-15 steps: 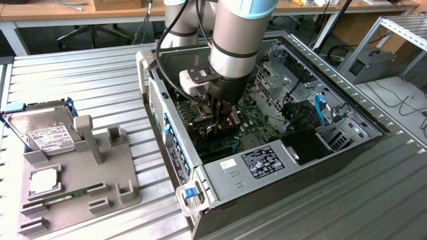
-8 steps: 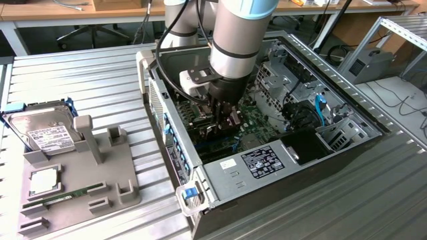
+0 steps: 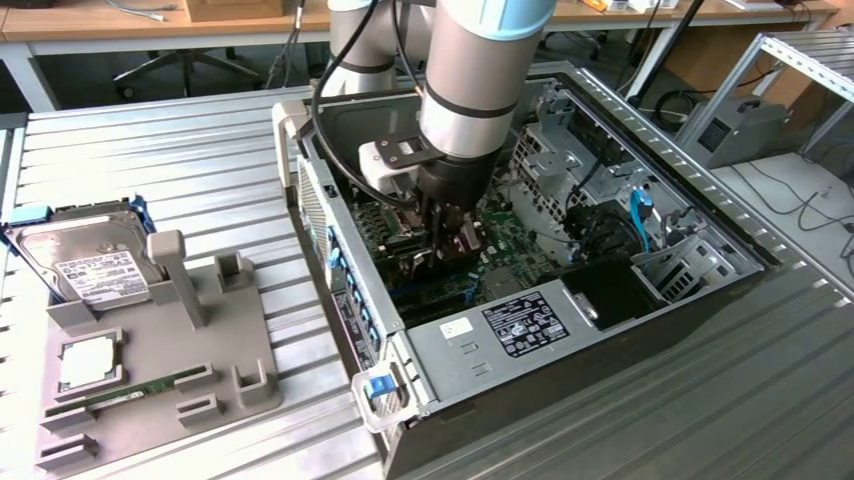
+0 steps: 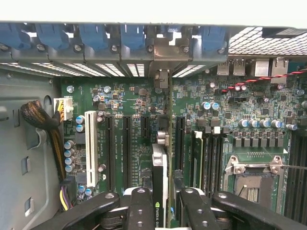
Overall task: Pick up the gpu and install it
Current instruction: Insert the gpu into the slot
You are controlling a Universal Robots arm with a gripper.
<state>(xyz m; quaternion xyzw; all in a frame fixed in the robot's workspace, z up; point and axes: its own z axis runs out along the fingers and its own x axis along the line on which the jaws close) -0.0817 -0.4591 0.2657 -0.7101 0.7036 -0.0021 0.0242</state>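
One card, the gpu (image 4: 159, 191), sits edge-on between your gripper's (image 4: 161, 203) closed fingers (image 4: 139, 206), low inside the open computer case (image 3: 441, 350) over the motherboard (image 4: 139, 129). You are mid-install; seating likely calls for lining its bracket with the rear slot opening (image 4: 165, 52) on the far side.

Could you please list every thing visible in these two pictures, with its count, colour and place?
gpu: one, black, edge-on between the gripper's fingers, above the motherboard.
motherboard: one, green, inside the case.
computer case: one, grey, open, on the table.
hard drive: one, silver with white label, in the holder at the exterior view's left.
RAM stick: one, green, in the holder.
holder: one, grey, beside the case.
gripper: one, black, shut on the gpu.
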